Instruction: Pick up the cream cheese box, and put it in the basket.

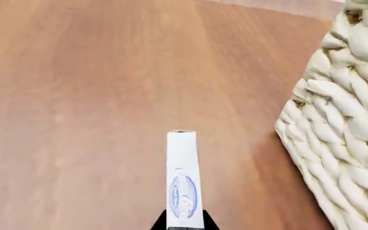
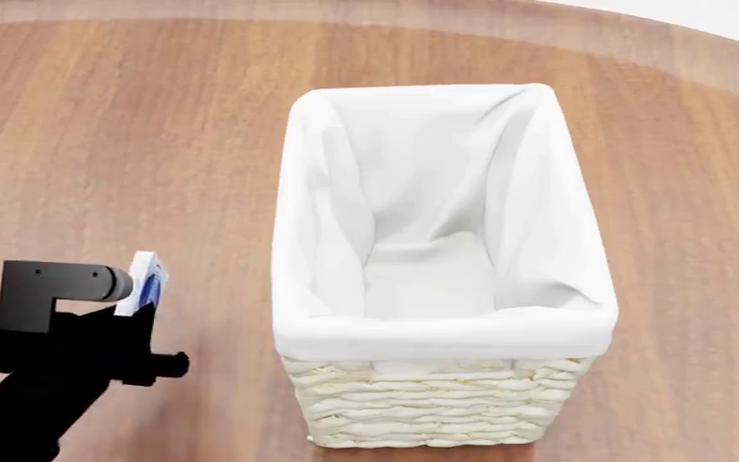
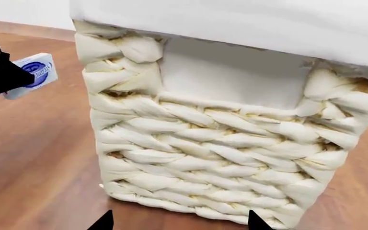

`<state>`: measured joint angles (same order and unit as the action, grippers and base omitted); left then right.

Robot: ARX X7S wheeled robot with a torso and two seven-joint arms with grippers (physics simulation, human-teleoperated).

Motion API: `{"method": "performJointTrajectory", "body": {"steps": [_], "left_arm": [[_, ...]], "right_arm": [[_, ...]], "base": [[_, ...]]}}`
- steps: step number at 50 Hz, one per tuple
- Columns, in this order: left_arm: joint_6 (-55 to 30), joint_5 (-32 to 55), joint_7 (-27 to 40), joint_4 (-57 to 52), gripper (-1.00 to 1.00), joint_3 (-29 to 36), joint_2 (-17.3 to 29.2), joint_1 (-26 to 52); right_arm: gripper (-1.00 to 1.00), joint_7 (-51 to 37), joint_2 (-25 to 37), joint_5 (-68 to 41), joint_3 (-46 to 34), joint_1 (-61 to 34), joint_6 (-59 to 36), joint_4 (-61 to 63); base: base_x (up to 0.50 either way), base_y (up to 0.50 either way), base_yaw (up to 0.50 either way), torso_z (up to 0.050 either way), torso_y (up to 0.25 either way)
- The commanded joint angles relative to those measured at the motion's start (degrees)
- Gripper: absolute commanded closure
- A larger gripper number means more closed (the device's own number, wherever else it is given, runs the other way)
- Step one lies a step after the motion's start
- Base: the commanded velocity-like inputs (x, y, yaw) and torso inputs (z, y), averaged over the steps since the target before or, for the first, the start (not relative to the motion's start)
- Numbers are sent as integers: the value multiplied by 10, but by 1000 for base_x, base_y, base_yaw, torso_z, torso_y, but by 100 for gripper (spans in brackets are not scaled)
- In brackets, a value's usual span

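My left gripper is shut on the cream cheese box, a thin white box with blue print. It holds the box above the wooden table, to the left of the basket. In the left wrist view the box stands on edge between the black fingertips, with the basket's woven wall beside it. In the right wrist view the box and left gripper show beside the basket. My right gripper is open and empty, low before the basket's woven wall. The basket's white liner is empty.
The brown wooden table runs all round the basket. Its curved far edge shows at the back right in the head view. No other objects are in view.
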<state>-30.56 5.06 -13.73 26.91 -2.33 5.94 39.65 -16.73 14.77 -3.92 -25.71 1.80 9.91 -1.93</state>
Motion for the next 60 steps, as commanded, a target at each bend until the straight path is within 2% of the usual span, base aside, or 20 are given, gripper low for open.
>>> {"method": "performJointTrajectory", "body": {"steps": [1,7,11,12,17,18,20,22,23,24,27,30,32,38,52,53,55,60], "left_arm": [[-244,-19,46,-313,100,31,43,-25],[-358,-24,35,-403,100,62,70,11],[-446,-24,18,-453,100,105,96,56],[-490,-24,9,-469,100,140,112,87],[-594,-13,-3,-496,100,222,134,177],[-594,36,21,-478,100,238,148,205],[-594,204,175,-457,100,237,188,253],[-594,376,347,-430,100,266,218,312],[-593,461,392,-419,100,271,222,327],[-593,547,410,-414,100,281,225,343],[-593,676,510,-362,100,341,226,430],[-592,770,571,-324,100,398,219,504],[-592,805,589,-308,100,443,208,545],[-585,811,550,-290,100,526,167,615],[-567,789,493,-250,100,606,105,691],[-557,778,469,-246,100,611,102,699],[-552,769,461,-238,100,618,99,705],[-498,708,360,-206,100,662,75,708]], "right_arm": [[-100,-2,4,-8,2,1,0,8],[-100,-4,5,-8,2,-2,-2,10],[-100,-5,6,-9,1,-2,-7,16],[-100,-6,6,-6,-1,-3,-8,17],[-100,-7,7,-5,-3,-2,-11,21],[-100,-8,7,-5,-3,-1,-10,23],[-100,-8,9,-5,-3,0,-10,24],[-100,-8,9,-6,-3,0,-7,22],[-100,-7,9,-7,-4,0,-7,21],[-100,-7,9,-7,-4,1,-6,20],[-100,-7,9,-5,-6,2,-1,16],[-100,-7,9,-6,-7,3,1,15],[-100,-6,9,-9,-7,4,3,13],[-100,-4,12,-13,-8,8,11,12],[-100,-1,13,-20,-12,10,20,4],[-100,-1,14,-20,-13,10,20,6],[-100,-1,14,-21,-13,11,19,7],[-100,-3,15,-18,-16,14,22,8]], "base": [[0,0,0,0,0],[0,0,0,0,0],[0,0,-1,0,0],[0,0,0,0,0],[0,0,0,0,0],[0,0,0,0,0],[0,0,0,0,0],[0,0,0,0,0],[0,0,0,0,0],[0,0,0,0,0],[0,0,-1,0,0],[0,0,0,0,0],[0,0,0,0,0],[0,0,0,0,0],[0,0,0,0,0],[0,0,0,0,0],[0,0,0,0,0],[0,0,0,0,0]]}}
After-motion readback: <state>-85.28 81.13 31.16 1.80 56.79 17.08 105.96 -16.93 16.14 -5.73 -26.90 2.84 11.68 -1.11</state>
